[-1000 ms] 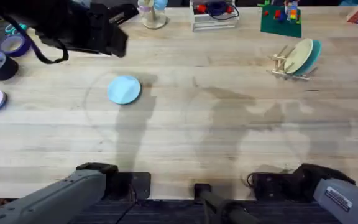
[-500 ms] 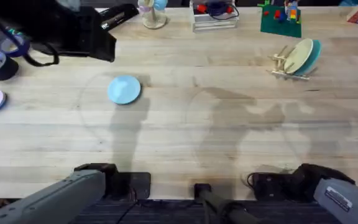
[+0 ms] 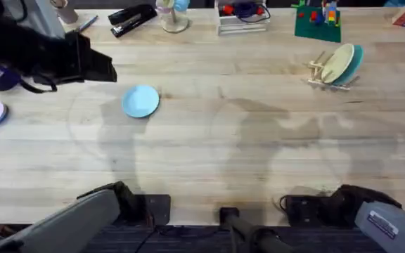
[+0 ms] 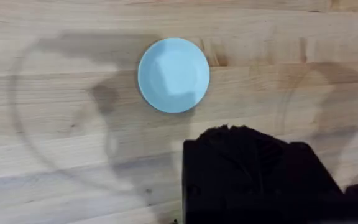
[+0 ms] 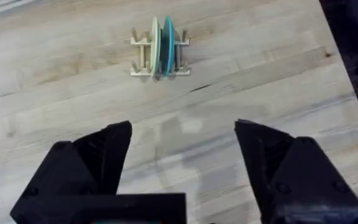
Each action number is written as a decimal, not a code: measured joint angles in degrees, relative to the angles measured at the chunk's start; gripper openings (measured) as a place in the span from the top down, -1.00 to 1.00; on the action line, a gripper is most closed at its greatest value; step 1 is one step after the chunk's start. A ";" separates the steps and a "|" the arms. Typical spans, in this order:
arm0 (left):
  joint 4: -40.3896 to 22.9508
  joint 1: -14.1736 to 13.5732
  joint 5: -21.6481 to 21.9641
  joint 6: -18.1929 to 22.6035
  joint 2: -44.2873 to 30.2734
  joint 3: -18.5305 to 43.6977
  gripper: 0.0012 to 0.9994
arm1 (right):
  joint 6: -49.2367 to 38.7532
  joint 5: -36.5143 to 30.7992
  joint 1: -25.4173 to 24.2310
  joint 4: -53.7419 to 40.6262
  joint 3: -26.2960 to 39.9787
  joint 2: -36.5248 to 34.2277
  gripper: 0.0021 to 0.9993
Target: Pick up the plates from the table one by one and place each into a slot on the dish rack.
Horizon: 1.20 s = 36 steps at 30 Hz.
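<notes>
A pale sky-blue plate (image 3: 140,101) is seen lying flat on the desk (image 3: 209,154), at about 10 o'clock from the centre of the overhead view. It is touched by nothing. In the left wrist view the same plate (image 4: 173,74) is seen face up on bare wood, apart from the left tool (image 4: 253,171); that tool appears as one dark mass, and whether it is open or closed cannot be told. In the overhead view the left arm (image 3: 41,53) is seen large and dark at about 10 o'clock, beside the plate but not over it.

The dish rack (image 3: 323,74) is noted at about 2 o'clock. Two plates are held upright in it, a cream plate (image 3: 336,63) and a teal plate (image 3: 354,65), side by side. In the right wrist view the rack (image 5: 159,55) is seen well apart from the right tool (image 5: 183,152), whose fingers are spread wide with nothing between them.
</notes>
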<state>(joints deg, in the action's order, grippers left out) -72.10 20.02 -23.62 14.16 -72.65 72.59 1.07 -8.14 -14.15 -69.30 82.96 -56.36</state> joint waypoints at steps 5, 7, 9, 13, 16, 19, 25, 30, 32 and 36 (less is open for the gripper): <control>0.92 2.83 -4.73 2.40 -3.58 -2.55 0.92 | 0.02 -0.02 0.00 0.04 0.00 -0.01 -0.99; 1.01 3.40 -5.67 3.50 -6.17 -2.59 0.92 | -0.01 -0.01 0.00 0.07 0.00 -0.02 -0.99; 1.06 3.87 -6.47 4.75 -8.96 -2.64 0.92 | 0.01 0.00 0.00 0.07 0.00 -0.01 -0.99; 1.57 4.49 -8.36 7.54 -14.03 -2.81 0.92 | 0.02 0.00 0.00 0.07 0.00 -0.02 -0.99; 2.48 5.03 -9.78 9.22 -17.72 -2.88 0.92 | 0.02 -0.01 0.00 0.07 0.00 -0.02 -0.99; 2.81 6.07 -10.85 10.76 -21.07 -2.92 0.92 | 0.02 0.00 0.00 0.07 0.00 -0.02 -0.99; 4.28 9.17 -11.51 12.52 -25.67 -2.92 0.92 | 0.02 0.00 0.00 0.16 0.00 -0.02 -0.99; 4.94 10.31 -11.70 12.92 -27.24 -2.92 0.92 | 0.02 0.00 0.00 0.22 0.00 -0.02 -0.99; 5.46 10.29 -11.82 13.02 -28.09 -2.92 0.92 | 0.02 0.00 0.00 0.22 0.00 -0.02 -0.99; 7.98 10.29 -11.99 12.86 -29.80 -2.92 0.92 | 0.02 0.00 0.00 0.22 0.00 -0.02 -0.99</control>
<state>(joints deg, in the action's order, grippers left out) -64.12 30.30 -35.62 27.03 -102.46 69.67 1.08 -8.14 -14.15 -69.08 82.96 -56.38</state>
